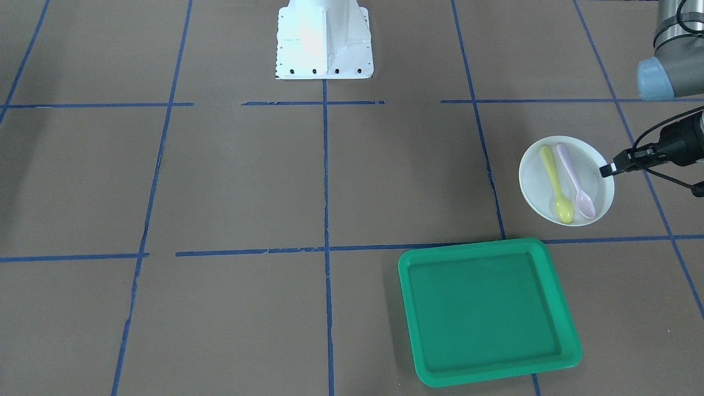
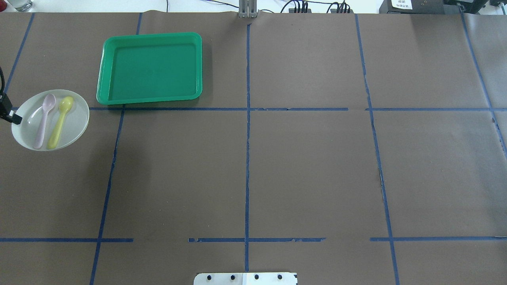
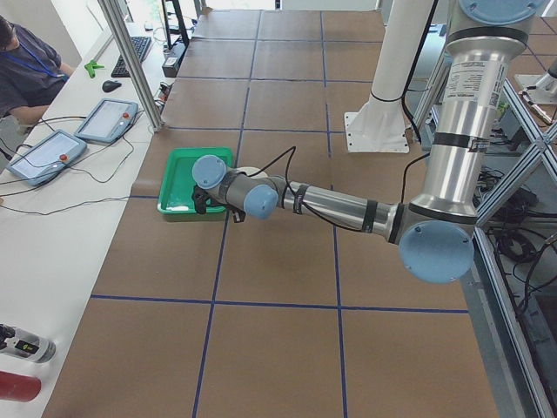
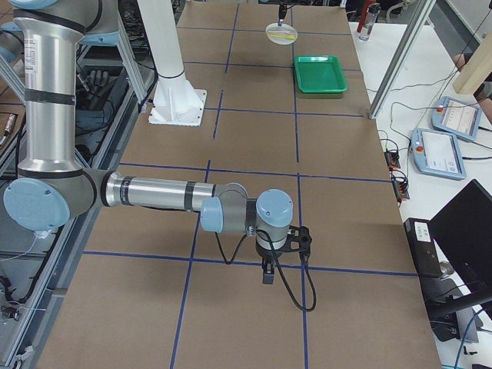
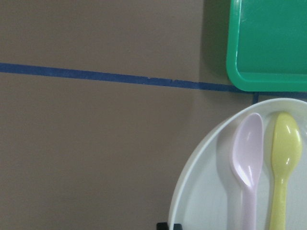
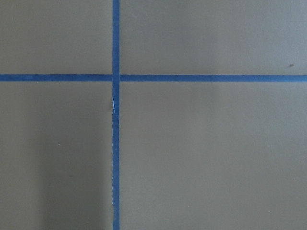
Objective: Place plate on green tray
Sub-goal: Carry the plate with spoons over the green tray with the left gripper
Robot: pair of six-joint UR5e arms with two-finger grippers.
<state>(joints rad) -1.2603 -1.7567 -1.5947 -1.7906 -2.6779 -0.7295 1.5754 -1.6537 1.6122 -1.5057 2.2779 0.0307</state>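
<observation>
Nearest in the front-facing view lies the green tray (image 1: pixel 487 311), flat on the brown table (image 1: pixel 247 181), with nothing in it. Just behind it, on the other side of a blue tape line (image 1: pixel 440 247), is the plate (image 1: pixel 532 184). It is near one corner of the tray but does not touch it. Two plastic spoons lie side by side in the plate, a yellow spoon (image 1: pixel 555 184) and a lilac spoon (image 1: pixel 573 181), with both bowls pointing toward the tray.

The left pincer (image 1: pixel 606 170) comes in from the side at the plate's outer rim. Its fingers look drawn close together on that rim, so I judge that it is pinching the plate. The plate is already off the table.

The step in hand seems to be the carry toward the tray. The next move calls for keeping the plate above the tray's raised rim and carrying it across the tape line. The plate should be kept level, because it is held at one edge only and the loose spoons could slide. It should then come down on the tray's floor, away from the walls.

Farther back stands the white robot base (image 1: pixel 324 38). The right pincer (image 4: pixel 267 275) hangs over bare table, well apart from all this. I cannot tell whether it is open.
</observation>
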